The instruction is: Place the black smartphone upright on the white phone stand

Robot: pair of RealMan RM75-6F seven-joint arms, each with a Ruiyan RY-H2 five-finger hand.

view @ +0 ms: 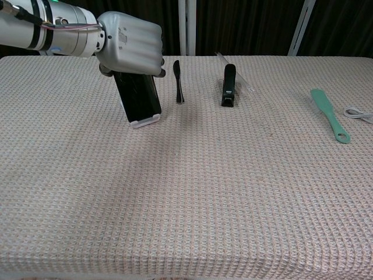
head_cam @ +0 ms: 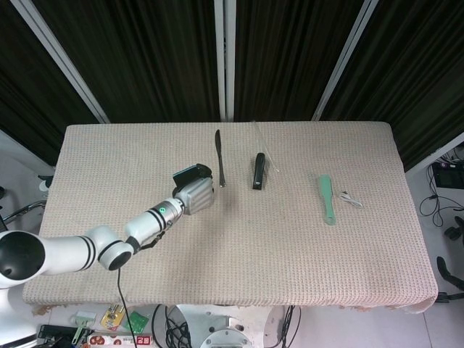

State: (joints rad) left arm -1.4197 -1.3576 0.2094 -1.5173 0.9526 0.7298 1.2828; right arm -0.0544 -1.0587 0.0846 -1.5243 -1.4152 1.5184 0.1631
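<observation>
The black smartphone (view: 139,96) stands upright and leans back at the table's left middle. Its lower edge meets the white lip of the phone stand (view: 145,122); the rest of the stand is hidden behind the phone. My left hand (view: 131,49) grips the phone's top, with the fingers curled over it. From the head view the left hand (head_cam: 196,194) covers most of the phone, and only a black edge of the smartphone (head_cam: 190,174) shows. The right hand appears in neither view.
A black knife (view: 178,81) lies just right of the phone. Further right are a black stapler-like object (view: 229,86) with a clear strip behind it, a green spatula (view: 330,114) and a white cable (view: 358,114). The cloth-covered table (view: 186,198) spreads in front.
</observation>
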